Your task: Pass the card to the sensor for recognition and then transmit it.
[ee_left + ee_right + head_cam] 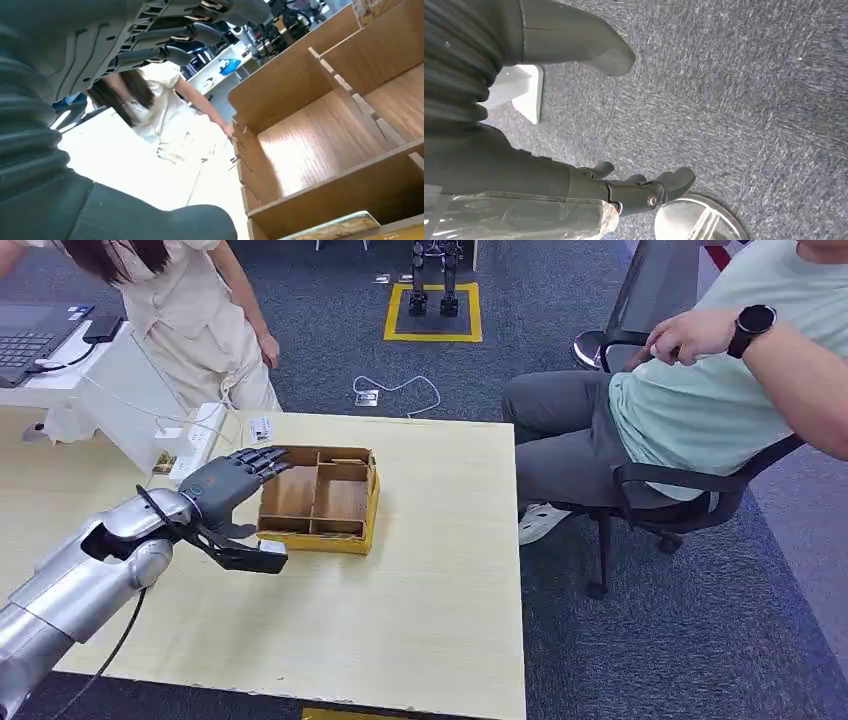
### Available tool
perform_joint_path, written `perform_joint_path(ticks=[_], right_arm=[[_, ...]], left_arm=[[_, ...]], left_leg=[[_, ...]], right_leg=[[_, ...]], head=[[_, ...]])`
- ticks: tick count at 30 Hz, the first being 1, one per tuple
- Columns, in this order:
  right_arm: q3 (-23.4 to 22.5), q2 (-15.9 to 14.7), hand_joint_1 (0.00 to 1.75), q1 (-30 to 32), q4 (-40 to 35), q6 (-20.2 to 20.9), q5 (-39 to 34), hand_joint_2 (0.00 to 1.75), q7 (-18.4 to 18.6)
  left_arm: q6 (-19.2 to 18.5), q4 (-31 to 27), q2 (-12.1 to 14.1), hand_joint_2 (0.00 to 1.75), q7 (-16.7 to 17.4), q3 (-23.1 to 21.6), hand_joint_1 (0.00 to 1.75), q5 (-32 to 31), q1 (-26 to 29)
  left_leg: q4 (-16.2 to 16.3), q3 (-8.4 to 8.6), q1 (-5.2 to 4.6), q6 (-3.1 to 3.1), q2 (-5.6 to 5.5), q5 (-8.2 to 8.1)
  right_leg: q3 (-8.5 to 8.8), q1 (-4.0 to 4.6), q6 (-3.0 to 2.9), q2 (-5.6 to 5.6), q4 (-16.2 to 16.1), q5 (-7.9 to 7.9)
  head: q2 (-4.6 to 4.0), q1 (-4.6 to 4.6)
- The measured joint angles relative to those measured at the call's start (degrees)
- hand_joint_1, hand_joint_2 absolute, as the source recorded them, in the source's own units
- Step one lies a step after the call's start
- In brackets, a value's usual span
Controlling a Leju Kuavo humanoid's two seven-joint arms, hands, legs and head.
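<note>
My left hand (232, 483) hovers at the left side of a wooden divided box (352, 536) on the table, fingers stretched over the box's far-left corner and thumb (250, 556) spread below; it holds nothing. In the left wrist view the fingers (165, 35) stand apart above the box's bare compartments (320, 145). A flat patterned card-like piece (334, 228) lies by the box's nearest wall. A small white card (260, 428) lies on the table's far edge beside a white device (190, 443). My right hand (624, 187) hangs over the carpet, fingers loosely bent, holding nothing.
A person in light clothes (190, 310) stands behind the table's far left corner, near a laptop (35, 335). Another person (700, 390) sits on a chair to the right of the table. The wide tabletop (430, 600) stretches right of the box.
</note>
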Motion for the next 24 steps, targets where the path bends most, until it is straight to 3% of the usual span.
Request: perform_joint_path(ticks=[16, 24], right_arm=[[-0.3, 0.0, 0.00, 0.0, 0.0, 0.0, 0.2, 1.75, 0.0], [-0.4, 0.0, 0.00, -0.1, 0.0, 0.0, 0.2, 1.75, 0.0]], left_arm=[[-2.0, -1.9, 3.1, 1.75, -0.4, -2.2, 0.00, 1.7, -1.3], [-1.5, -1.7, 3.3, 1.75, 0.6, -4.0, 0.00, 0.6, -1.6]], left_leg=[[0.0, 0.00, 0.01, 0.00, 0.00, 0.00], [0.0, 0.00, 0.00, -0.01, 0.00, 0.00]], right_leg=[[-0.01, 0.01, 0.00, 0.00, 0.0, 0.00], [0.00, 0.00, 0.00, 0.00, 0.0, 0.00]], head=[[0.00, 0.02], [0.00, 0.00]])
